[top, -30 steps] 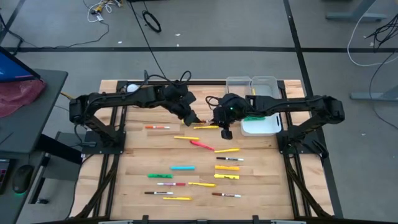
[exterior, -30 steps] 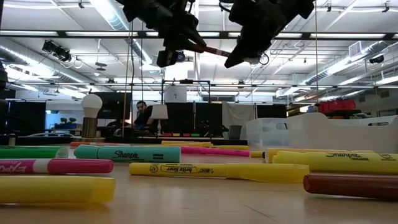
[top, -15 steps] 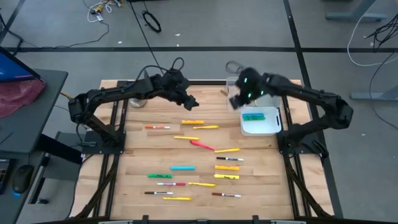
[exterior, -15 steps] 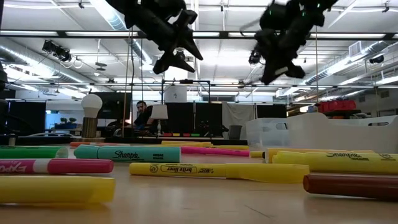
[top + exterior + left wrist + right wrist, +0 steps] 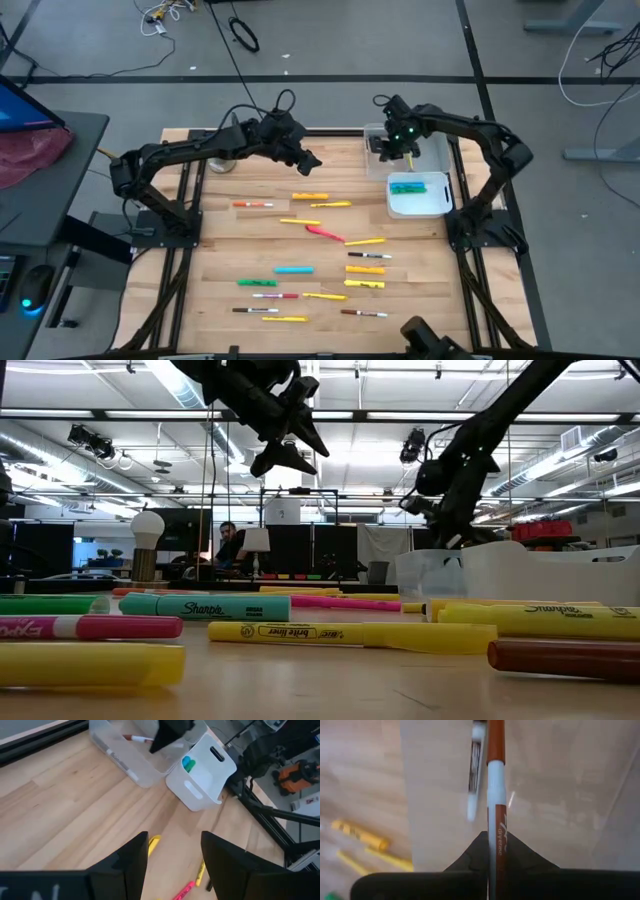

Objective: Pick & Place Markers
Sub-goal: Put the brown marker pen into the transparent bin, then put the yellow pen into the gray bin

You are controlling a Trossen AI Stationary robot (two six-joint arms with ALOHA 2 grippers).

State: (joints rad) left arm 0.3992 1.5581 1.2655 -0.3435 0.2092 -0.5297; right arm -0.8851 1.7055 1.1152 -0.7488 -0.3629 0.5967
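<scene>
Wooden table point(image 5: 220, 250): two clear bins point(image 5: 405, 135), one white tray point(image 5: 440, 200).

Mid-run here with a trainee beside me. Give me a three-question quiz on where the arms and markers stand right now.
1. True or false: the right gripper holds a brown-capped marker over a clear bin.
2. What fills the left gripper? A) a yellow marker B) nothing C) a pink highlighter
3. Fill in: the white bin holds a ____ highlighter.

Key: 1 true; 2 B, its fingers stand open above the wooden table; 3 green.
</scene>
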